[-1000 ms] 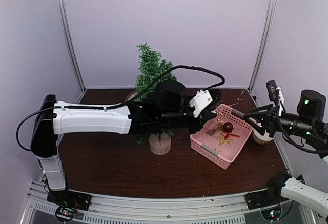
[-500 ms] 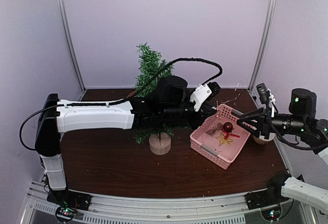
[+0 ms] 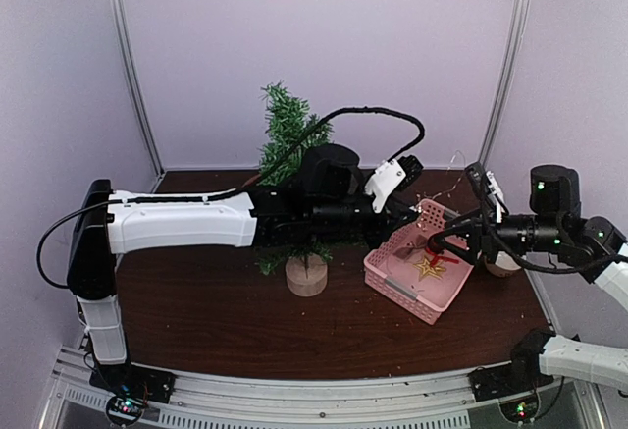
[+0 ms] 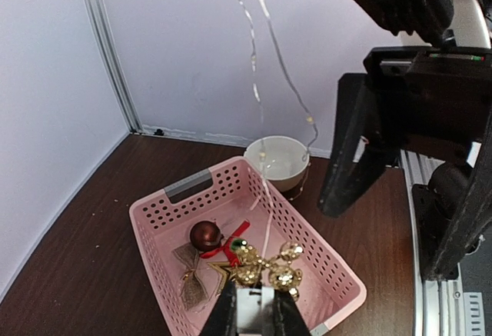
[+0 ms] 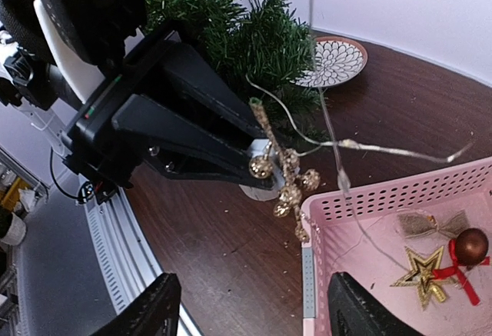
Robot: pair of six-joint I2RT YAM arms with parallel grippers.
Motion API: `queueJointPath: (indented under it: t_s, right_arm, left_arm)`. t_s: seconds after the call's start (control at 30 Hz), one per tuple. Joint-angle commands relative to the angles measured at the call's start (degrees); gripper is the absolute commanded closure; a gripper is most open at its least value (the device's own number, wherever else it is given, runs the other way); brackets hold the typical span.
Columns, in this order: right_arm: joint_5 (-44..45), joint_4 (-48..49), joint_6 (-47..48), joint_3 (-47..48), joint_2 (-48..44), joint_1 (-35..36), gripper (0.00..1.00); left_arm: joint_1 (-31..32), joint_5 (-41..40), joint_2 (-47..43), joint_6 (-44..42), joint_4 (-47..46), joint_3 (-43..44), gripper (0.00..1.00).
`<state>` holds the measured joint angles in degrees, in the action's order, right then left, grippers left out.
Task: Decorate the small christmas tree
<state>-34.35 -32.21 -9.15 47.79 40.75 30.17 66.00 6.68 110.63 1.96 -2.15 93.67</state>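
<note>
One gold beaded sprig [image 4: 269, 263] is being pinched by the left gripper [image 4: 252, 297] at a pink plastic basket's [image 4: 165, 197] corner; the right gripper [image 3: 446, 236] is opening; small christmas tree [image 3: 287, 125] behind left arm [image 3: 177, 225].

The basket [image 3: 389, 278] sits right of the small christmas tree [image 3: 287, 131] (1 bowl [image 4: 289, 168] further right), with 1 star [image 5: 421, 273] inside.

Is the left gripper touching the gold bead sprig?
Touching. The right wrist view shows the left gripper closed on the stem of the gold bead sprig, with no gap; the left wrist view agrees.
</note>
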Motion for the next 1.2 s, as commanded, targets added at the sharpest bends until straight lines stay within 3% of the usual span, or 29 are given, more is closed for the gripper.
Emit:
queueJointPath:
  t_s: [0.0, 0.17, 0.37, 0.57, 0.83, 1.17]
  right_arm:
    - [3.7, 2.4, 0.6, -0.1, 0.3, 0.6, 0.27]
    - [3.6, 4.3, 0.9, -0.8, 1.5, 1.0, 0.25]
    - [2.5, 6.3, 1.9, -1.0, 3.6, 2.3, 0.33]
    - [1.7, 7.7, 2.8, -1.2, 5.0, 3.5, 0.48]
    - [3.7, 6.4, 3.3, -1.2, 4.2, 3.7, 0.79]
    - [5.3, 6.0, 3.0, -1.6, 1.5, 3.8, 0.92]
  left_arm:
    - [-0.2, 4.1, -0.3, 1.3, -2.0, 2.1, 1.0]
    - [-0.2, 7.7, -1.1, 1.9, -2.2, 2.1, 1.0]
    - [-0.2, 10.0, -1.3, 2.5, -2.5, 2.2, 1.0]
    - [-0.2, 11.5, -1.6, 2.6, -2.6, 2.2, 1.0]
    - [-0.2, 10.6, -2.5, 1.8, -2.0, 1.6, 1.0]
    - [-0.2, 7.9, -3.5, 0.5, -0.6, 1.2, 1.0]
